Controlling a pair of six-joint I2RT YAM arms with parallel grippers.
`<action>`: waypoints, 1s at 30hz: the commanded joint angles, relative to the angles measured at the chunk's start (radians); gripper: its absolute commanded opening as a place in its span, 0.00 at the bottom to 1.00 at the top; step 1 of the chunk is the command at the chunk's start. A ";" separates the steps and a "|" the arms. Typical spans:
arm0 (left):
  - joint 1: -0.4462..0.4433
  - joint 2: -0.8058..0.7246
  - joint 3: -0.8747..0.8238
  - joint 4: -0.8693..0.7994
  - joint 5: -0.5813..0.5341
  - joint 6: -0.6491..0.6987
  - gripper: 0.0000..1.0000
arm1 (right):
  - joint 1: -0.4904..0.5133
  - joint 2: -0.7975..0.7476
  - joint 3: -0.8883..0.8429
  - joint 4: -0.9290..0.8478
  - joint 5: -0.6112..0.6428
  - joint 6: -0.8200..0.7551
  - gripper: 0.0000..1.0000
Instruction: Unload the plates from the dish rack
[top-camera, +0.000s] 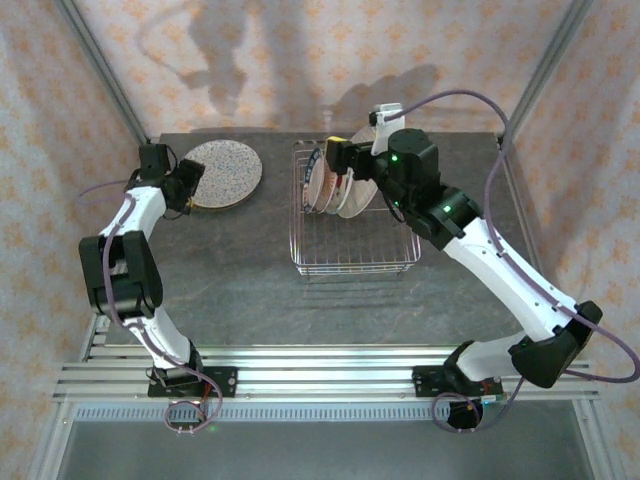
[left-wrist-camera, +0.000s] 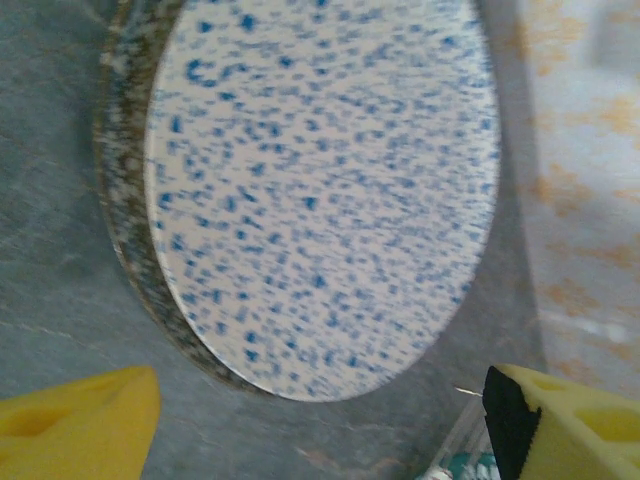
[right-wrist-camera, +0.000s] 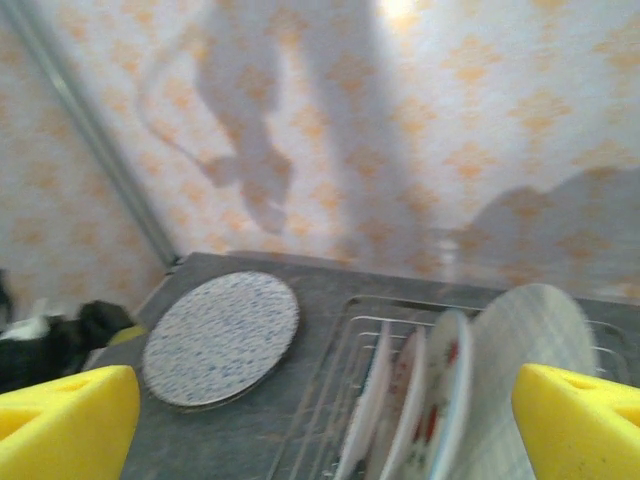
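Yellow-padded left gripper (left-wrist-camera: 320, 425) is seen spread wide, empty; round blue-speckled plate (left-wrist-camera: 320, 190) lies flat just ahead. Right gripper (right-wrist-camera: 320, 425), likewise spread, is positioned over upright plates (right-wrist-camera: 445, 400) in silver wire dish rack (top-camera: 350, 266).

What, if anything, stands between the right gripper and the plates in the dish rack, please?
Nothing visible does: the right gripper hangs open over the upright plates in the dish rack, and the gap to their rims looks clear.

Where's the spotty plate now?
In the top view, the spotty plate lies flat on the table, far left, between the left hand and the dish rack.
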 joint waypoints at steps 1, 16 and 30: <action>-0.067 -0.109 0.043 -0.044 -0.070 -0.045 0.86 | -0.041 -0.032 0.058 -0.088 0.171 0.029 0.94; -0.592 -0.305 0.173 0.115 -0.206 0.054 0.87 | -0.302 0.165 0.329 -0.580 0.028 0.388 0.86; -0.956 -0.380 0.067 0.311 -0.375 0.319 0.90 | -0.367 0.434 0.525 -0.748 -0.233 0.299 0.76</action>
